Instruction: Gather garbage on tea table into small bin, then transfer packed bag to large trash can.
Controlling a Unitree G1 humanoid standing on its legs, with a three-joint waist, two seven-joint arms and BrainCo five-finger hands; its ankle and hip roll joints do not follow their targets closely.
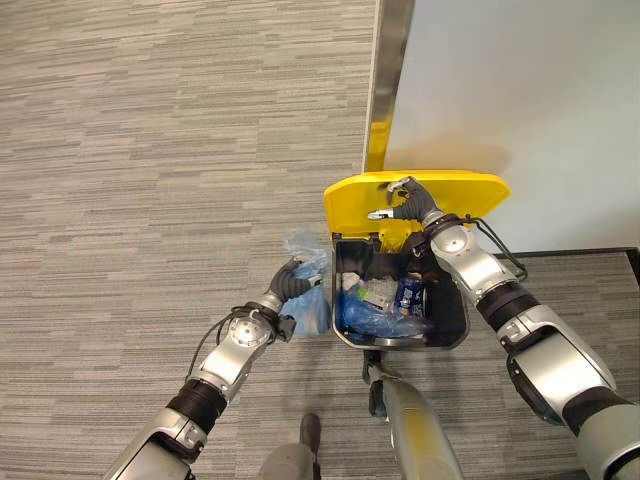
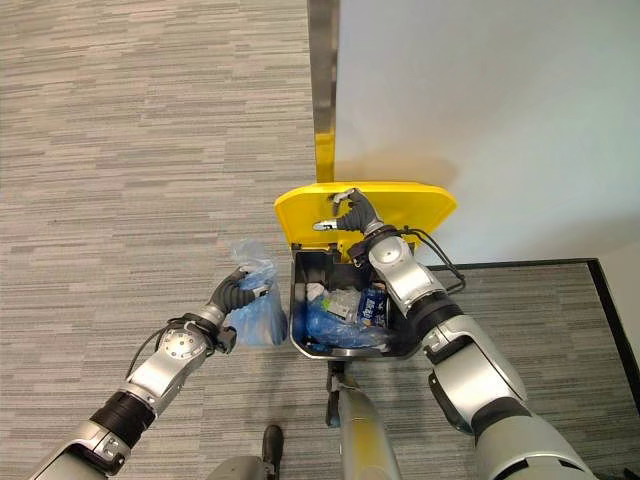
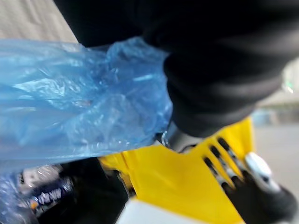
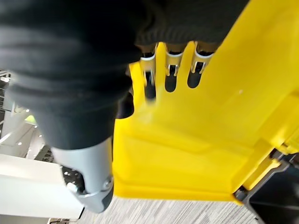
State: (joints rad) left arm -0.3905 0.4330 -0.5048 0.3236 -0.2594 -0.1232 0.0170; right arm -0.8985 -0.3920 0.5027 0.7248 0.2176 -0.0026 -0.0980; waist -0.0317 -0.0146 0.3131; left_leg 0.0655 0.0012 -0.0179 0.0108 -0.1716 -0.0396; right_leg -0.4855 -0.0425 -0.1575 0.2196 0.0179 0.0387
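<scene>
Dark large trash can [image 1: 400, 300] with its yellow plastic lid [image 1: 440, 190] raised sits close below in the left eye view; the right hand [image 1: 400, 205] rests straight-fingered against that lid, propping it. Right eye view: the left hand [image 2: 240, 290] grips the crumpled blue plastic bag [image 2: 258, 310] just beside the can. Left wrist view: bag gathered under curled fingers. Right wrist view: fingers [image 4: 170, 70] flat on yellow. Judgement: keep the lid propped, lift the bag over the can's rim, then release.
</scene>
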